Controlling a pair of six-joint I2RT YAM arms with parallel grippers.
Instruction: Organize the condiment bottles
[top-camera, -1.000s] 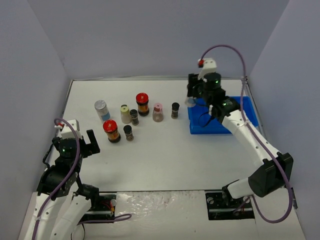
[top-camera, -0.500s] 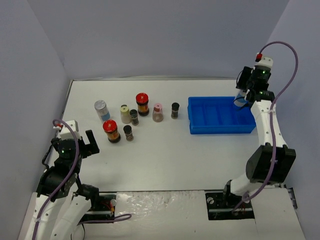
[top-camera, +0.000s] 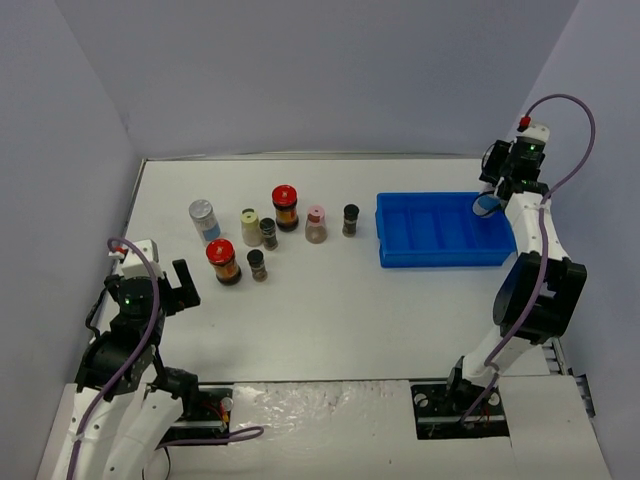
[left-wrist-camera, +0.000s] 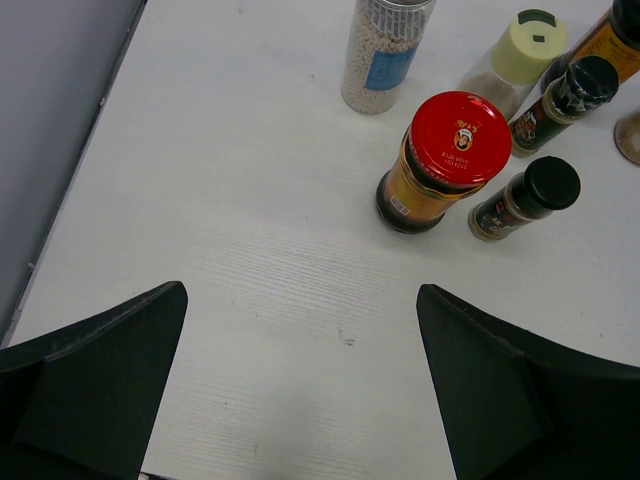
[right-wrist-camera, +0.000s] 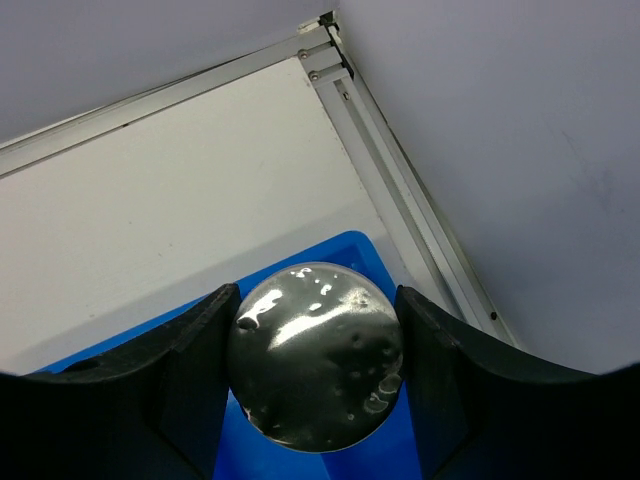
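Note:
My right gripper (top-camera: 487, 203) is shut on a silver-lidded blue-labelled jar (right-wrist-camera: 315, 355), held over the far right corner of the blue tray (top-camera: 440, 258). On the table's left stand the other jars: a silver-lidded one (top-camera: 204, 219), a cream one (top-camera: 250, 226), two red-lidded dark sauce jars (top-camera: 285, 207) (top-camera: 222, 261), a pink-capped one (top-camera: 316, 224) and three tiny black-capped ones (top-camera: 350, 219) (top-camera: 268, 233) (top-camera: 257, 264). My left gripper (top-camera: 170, 286) is open and empty, near and left of the closer red-lidded jar (left-wrist-camera: 440, 160).
The blue tray has several compartments (top-camera: 436, 226). The grey right wall and the table's metal edge rail (right-wrist-camera: 400, 170) run close beside the right gripper. The left wall (left-wrist-camera: 50, 130) stands next to the left gripper.
The right arm has swung from the tray's left end to its far right corner with the silver-lidded jar, then lowered a little. The left arm has not moved.

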